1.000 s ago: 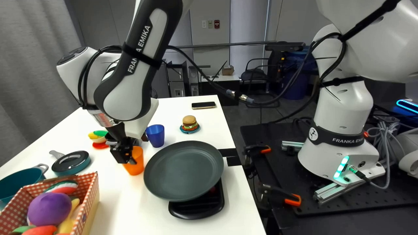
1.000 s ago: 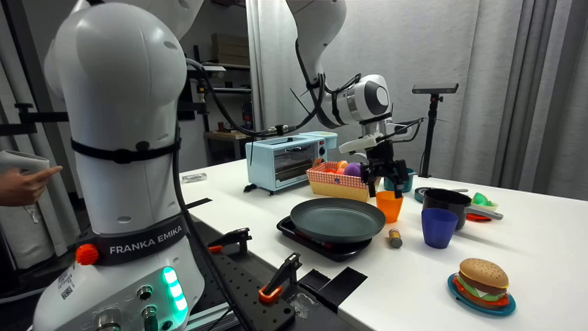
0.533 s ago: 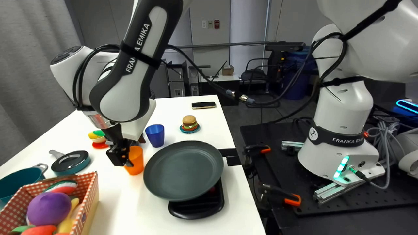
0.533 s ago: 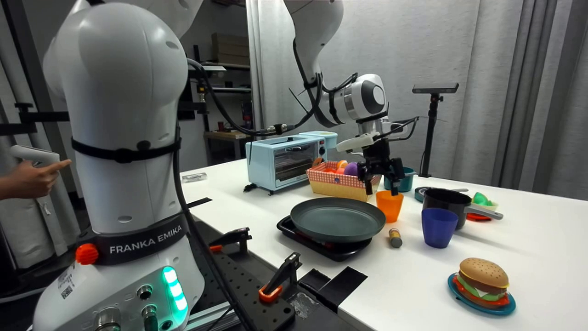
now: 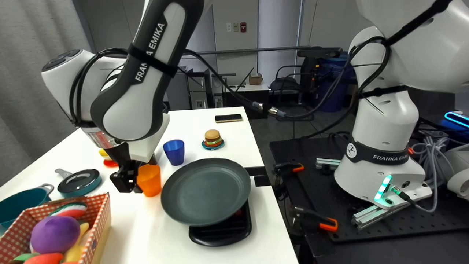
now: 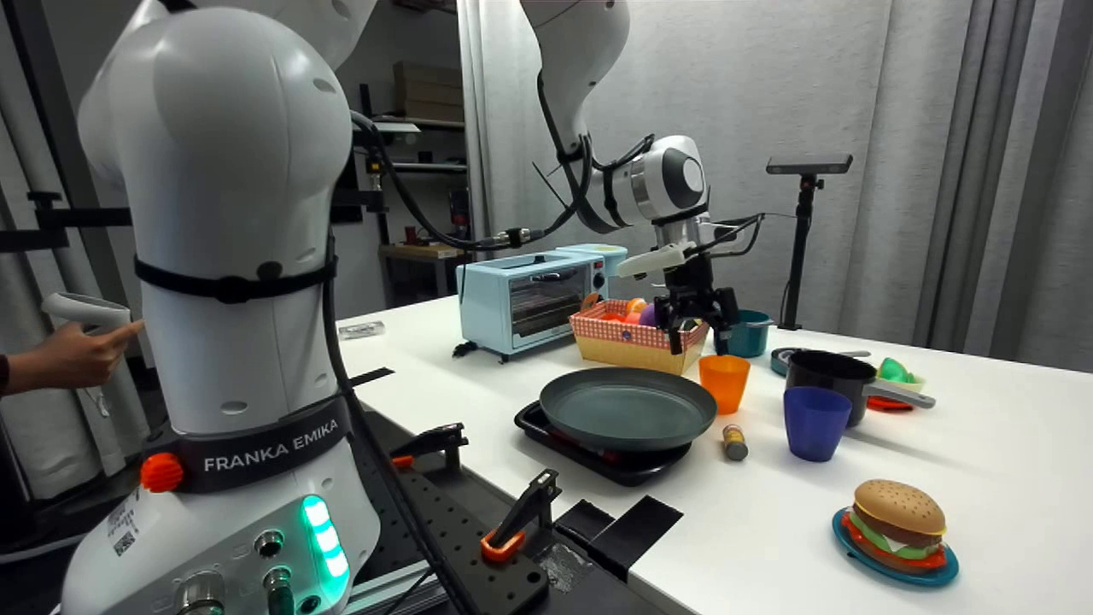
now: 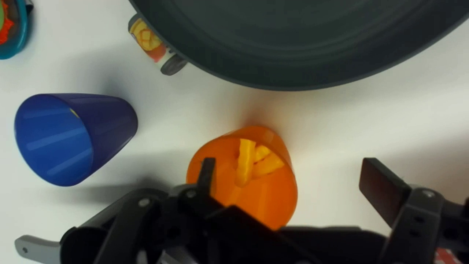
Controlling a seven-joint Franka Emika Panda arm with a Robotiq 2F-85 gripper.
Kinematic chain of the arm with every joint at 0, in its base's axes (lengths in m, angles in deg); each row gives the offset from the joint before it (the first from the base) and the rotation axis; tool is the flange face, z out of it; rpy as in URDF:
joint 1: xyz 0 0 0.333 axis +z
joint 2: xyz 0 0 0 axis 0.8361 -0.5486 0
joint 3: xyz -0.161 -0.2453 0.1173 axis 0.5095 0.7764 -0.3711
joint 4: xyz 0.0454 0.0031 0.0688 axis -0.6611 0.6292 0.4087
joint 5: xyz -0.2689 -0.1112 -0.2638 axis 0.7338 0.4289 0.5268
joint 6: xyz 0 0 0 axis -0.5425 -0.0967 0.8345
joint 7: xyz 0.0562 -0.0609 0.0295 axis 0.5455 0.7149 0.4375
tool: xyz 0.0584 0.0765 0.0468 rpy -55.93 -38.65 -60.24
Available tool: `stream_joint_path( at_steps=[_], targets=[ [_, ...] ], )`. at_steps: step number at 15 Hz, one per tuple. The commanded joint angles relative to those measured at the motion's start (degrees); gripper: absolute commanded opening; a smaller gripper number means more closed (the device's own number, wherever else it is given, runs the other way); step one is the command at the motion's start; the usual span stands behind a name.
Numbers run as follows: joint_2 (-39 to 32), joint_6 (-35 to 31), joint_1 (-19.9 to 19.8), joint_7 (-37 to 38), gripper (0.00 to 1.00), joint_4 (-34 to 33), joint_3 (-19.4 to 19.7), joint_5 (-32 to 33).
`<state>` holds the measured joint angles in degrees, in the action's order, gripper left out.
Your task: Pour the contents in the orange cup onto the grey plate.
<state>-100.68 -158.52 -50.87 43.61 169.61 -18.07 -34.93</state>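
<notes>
1. So the orange cup (image 7: 269,196) is standing upright on the white table (image 6: 1008,444), with a few yellow sticks (image 7: 245,163) inside, bunched up around 12 to 1 o'clock in the wrist view.

2. The gripper (image 7: 288,171) has its jaws wide apart. In the wrist view one finger (image 7: 207,176) crosses over the cup's 9 o'clock side (can't tell if it's touching), while the far finger (image 7: 383,190) is out at 3 o'clock, well apart from the cup. In an exterior view the gripper (image 6: 698,342) hangs at roughly 11 o'clock from the cup, showing just above the rim.

3. The grey plate (image 7: 293,40) is between 12 and 1 o'clock from the cup in the wrist view, pretty near. It's sitting on a black tray (image 5: 221,236) that pokes out around 5 o'clock in an exterior view.

4. The blue cup (image 7: 55,143) is upright too, between 9 and 10 o'clock from the orange cup, wrist view again.

5. Tiny can (image 7: 155,47) lying on its side at 11 o'clock from the orange cup, partly hidden by the plate's rim there.

6. In an exterior view there's a black pot (image 6: 821,386) at 12 o'clock from the blue cup, and a burger (image 6: 901,521) on a teal saucer (image 6: 939,578) down at 5 o'clock.
</notes>
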Motion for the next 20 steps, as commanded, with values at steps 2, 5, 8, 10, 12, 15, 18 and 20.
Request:
stream_joint_path(
  at_steps=[2,5,8,10,12,15,18,20],
  targets=[
    [-0.99,0.15,0.32,-1.18,1.00,-1.15,-1.08,-1.12],
    [-1.16,0.01,0.26,-1.72,0.94,-1.16,-1.55,-1.10],
    [-1.22,0.33,0.29,-2.15,0.99,-1.23,-1.66,-1.00],
    [-1.22,0.61,0.26,-2.25,1.00,-1.26,-1.73,-1.23],
    [-1.21,0.73,0.04,-2.52,1.00,-1.24,-2.03,-1.74],
    [-1.19,0.98,-0.21,-2.97,1.00,-1.24,-2.46,-2.24],
    [-1.20,0.96,-0.21,-3.09,1.00,-1.24,-2.62,-2.25],
    [-1.21,1.00,-0.16,-3.08,1.00,-1.25,-2.62,-2.14]
  ],
)
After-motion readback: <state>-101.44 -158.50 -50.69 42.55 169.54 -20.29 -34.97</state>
